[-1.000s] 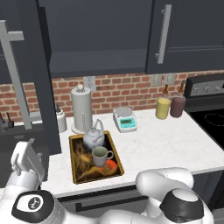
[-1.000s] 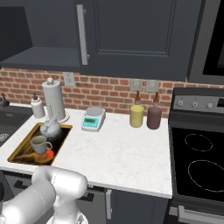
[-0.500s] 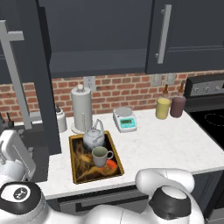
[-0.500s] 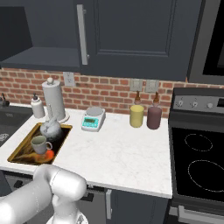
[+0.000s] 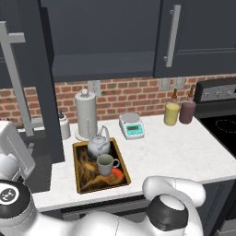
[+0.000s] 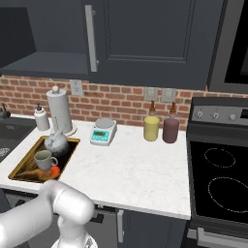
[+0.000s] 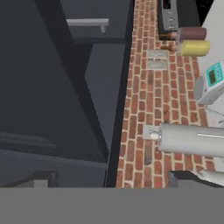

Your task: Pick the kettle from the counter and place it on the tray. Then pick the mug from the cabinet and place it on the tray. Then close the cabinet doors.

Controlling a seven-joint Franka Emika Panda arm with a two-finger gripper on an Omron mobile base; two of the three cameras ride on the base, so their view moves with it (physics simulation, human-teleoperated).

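Sitting inside the tray [image 5: 81,185], the kettle [image 5: 99,146] occupies the far end and the mug [image 5: 106,163] stands just in front of it, the two close together, with an orange patch of the tray's painted picture showing beside the mug. From the right base view the kettle [image 6: 55,142] and mug [image 6: 43,159] appear the same way in the tray [image 6: 23,168]. The tray lies on the counter [image 5: 175,154] near its left end. Behind it stands a tall grey cylinder with a round knob [image 5: 85,114], with a small white bottle [image 5: 64,126] to its left. Further right along the brick wall sit a white scale with a teal face [image 5: 132,125], a yellow bottle [image 5: 172,113] and a dark maroon bottle [image 5: 187,111], touching or nearly so.

Above the counter, the left cabinet door [image 5: 27,73] stands swung open, its long silver handle [image 5: 14,83] facing the camera, while the right door [image 5: 193,37] is flush and closed. The cabinet shelf [image 6: 36,62] lies exposed in the right base view.

The hand view looks along the brick wall [image 7: 148,96] past the open door's edge [image 7: 78,87]. The fingertips are not clear enough there, so I cannot tell whether the gripper is spread or closed.
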